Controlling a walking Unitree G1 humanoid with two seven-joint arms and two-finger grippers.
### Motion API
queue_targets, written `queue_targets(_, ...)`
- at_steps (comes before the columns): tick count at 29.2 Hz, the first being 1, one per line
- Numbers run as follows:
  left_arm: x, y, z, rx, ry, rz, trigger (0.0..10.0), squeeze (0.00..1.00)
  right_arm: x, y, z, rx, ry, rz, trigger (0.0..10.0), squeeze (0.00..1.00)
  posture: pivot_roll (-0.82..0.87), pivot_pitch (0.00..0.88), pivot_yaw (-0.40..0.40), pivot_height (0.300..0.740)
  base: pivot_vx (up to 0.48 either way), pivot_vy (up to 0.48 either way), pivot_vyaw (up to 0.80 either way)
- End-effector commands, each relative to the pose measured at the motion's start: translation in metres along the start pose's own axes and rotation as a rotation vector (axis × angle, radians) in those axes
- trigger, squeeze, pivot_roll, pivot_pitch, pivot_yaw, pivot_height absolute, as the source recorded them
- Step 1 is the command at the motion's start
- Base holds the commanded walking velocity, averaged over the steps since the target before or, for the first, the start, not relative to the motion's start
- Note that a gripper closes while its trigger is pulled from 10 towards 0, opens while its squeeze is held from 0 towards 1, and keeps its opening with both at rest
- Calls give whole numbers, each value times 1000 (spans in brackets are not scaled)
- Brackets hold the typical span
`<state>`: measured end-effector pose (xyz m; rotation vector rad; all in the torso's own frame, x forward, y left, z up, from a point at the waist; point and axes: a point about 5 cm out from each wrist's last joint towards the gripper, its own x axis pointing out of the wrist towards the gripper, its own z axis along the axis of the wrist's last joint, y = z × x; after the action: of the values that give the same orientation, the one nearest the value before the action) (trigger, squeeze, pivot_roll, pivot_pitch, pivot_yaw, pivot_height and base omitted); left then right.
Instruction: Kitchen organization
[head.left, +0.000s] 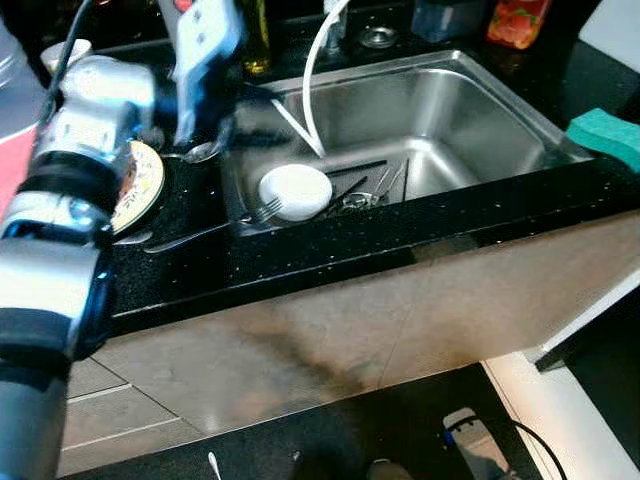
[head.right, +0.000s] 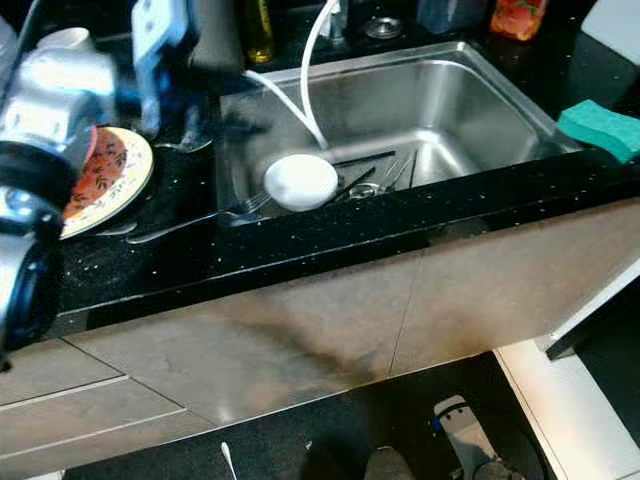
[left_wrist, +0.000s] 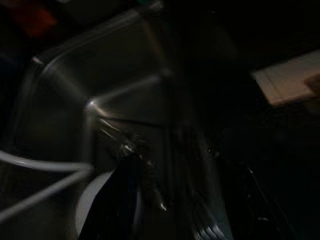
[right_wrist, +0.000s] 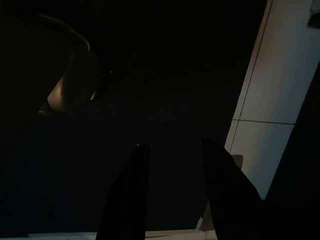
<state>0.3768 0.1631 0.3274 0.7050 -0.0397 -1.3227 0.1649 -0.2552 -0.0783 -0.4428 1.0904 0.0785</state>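
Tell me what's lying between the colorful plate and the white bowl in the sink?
A fork lies between the plate and the bowl, its tines over the sink edge by the bowl. The right eye view shows it best.

head views well lit, arm motion-blurred | sink glare | wrist views dark

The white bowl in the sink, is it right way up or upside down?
Upside down. The white bowl shows a smooth domed back with no hollow, lying in the sink beside cutlery.
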Motion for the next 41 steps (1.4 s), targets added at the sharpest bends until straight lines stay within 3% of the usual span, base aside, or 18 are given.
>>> queue_targets(1,-8,-5,-9,-2,81,-44,10000,0,0,5,-4,-5,17,15,10000,0,-22,49,69,740,0,0,0)
queue_targets(4,-11,-9,-24,-32,207,-64,10000,0,0,5,-2,-5,13,13,10000,0,-21,43,69,740,0,0,0)
queue_targets(7,-6,-8,-31,-98,249,-23,10000,0,0,5,-2,-5,12,11,10000,0,-23,41,69,740,0,0,0)
queue_targets(8,-4,-10,-35,-143,265,-41,10000,878,0,5,-2,-5,12,10,10000,0,-24,39,70,740,0,0,0)
queue_targets(9,-4,-12,-36,-157,272,-75,10000,1000,0,5,-2,-5,11,10,10000,0,-24,39,70,740,0,0,0)
queue_targets(13,-4,-15,-35,-191,289,-115,10000,1000,0,5,-2,-5,11,10,10000,0,-24,39,71,740,0,0,0)
queue_targets(18,-2,-12,-33,-307,306,-100,10000,1000,0,6,-2,-4,11,11,10000,0,-21,47,75,740,0,0,0)
queue_targets(23,3,-19,-40,-428,351,-155,10000,1000,0,6,-2,2,12,12,10000,0,-22,61,81,740,0,0,0)
queue_targets(29,7,-23,-50,-428,407,-145,10000,1000,0,7,-3,3,12,13,10000,0,-21,67,83,740,0,0,0)
queue_targets(30,9,-23,-51,-418,405,-138,10000,941,0,7,-3,4,12,14,10000,0,-21,67,83,740,0,0,0)
queue_targets(32,11,-23,-51,-405,405,-129,10000,941,0,7,-3,4,11,13,10000,0,-23,69,84,740,0,0,0)
queue_targets(33,13,-22,-51,-394,402,-117,10000,718,0,7,-3,4,10,13,10000,0,-24,70,85,740,0,0,0)
queue_targets(34,13,-22,-51,-394,402,-117,10000,718,0,7,-3,4,10,13,10000,0,-24,70,85,740,0,0,0)
queue_targets(35,17,-20,-50,-379,400,-94,10000,110,0,7,-3,6,9,11,10000,0,-28,71,85,740,0,0,0)
queue_targets(36,18,-20,-48,-388,395,-89,10000,0,0,7,-3,6,9,10,10000,0,-32,73,88,740,0,0,0)
queue_targets(41,24,-22,-51,-415,400,-96,10000,0,0,7,-3,9,8,7,10000,0,-32,74,87,740,0,0,0)
